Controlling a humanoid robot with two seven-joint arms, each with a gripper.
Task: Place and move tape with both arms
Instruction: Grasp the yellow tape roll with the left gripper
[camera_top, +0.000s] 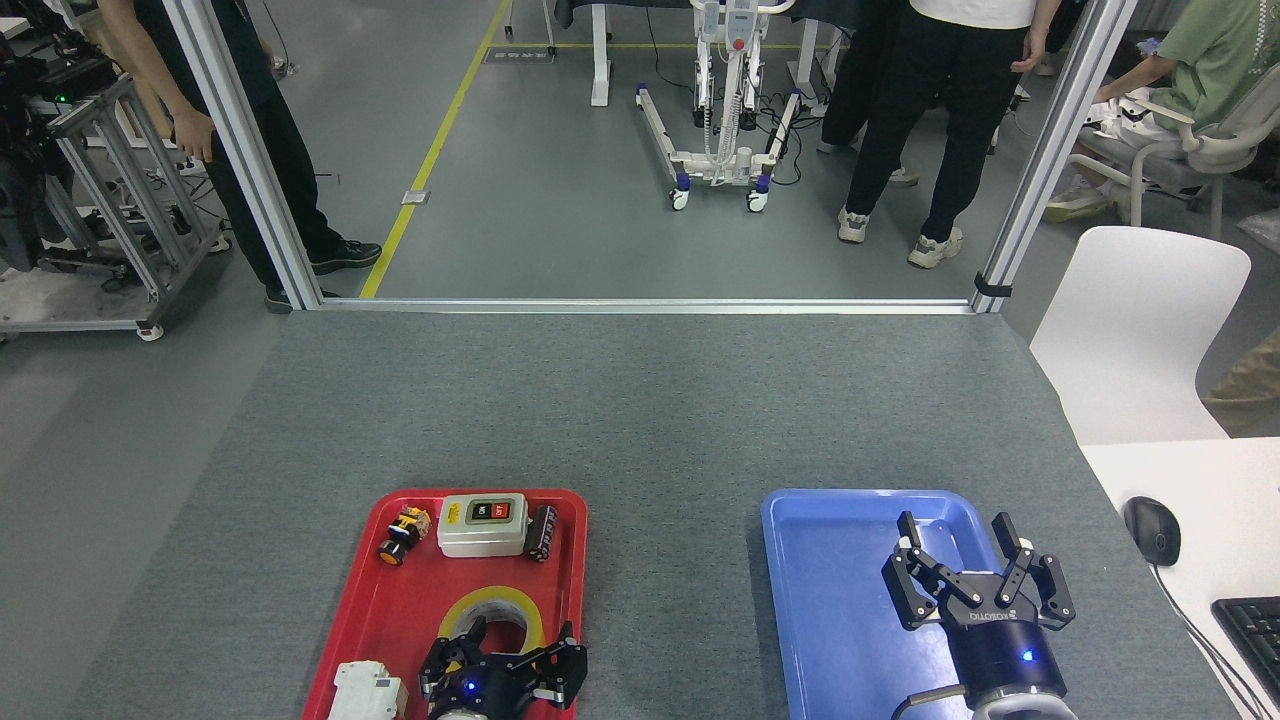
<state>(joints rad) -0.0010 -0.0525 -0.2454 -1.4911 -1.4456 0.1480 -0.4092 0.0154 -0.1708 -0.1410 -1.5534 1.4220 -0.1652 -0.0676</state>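
The tape (492, 603), a yellowish roll lying flat, rests in the near half of the red tray (400, 610). My left gripper (505, 648) sits at the roll's near side, low in the head view. It is open, with one finger (479, 633) reaching into the roll's hole and the other finger out to the right. My right gripper (962, 548) hovers over the right part of the blue tray (820, 560). It is open with nothing between its fingers.
The red tray also holds a white switch box (482, 524), a yellow-black push button (403, 533), a small black part (543, 532) and a white breaker (368, 690). A white desk with mouse (1152, 530) and a white chair (1135, 330) stand right. People stand beyond the table.
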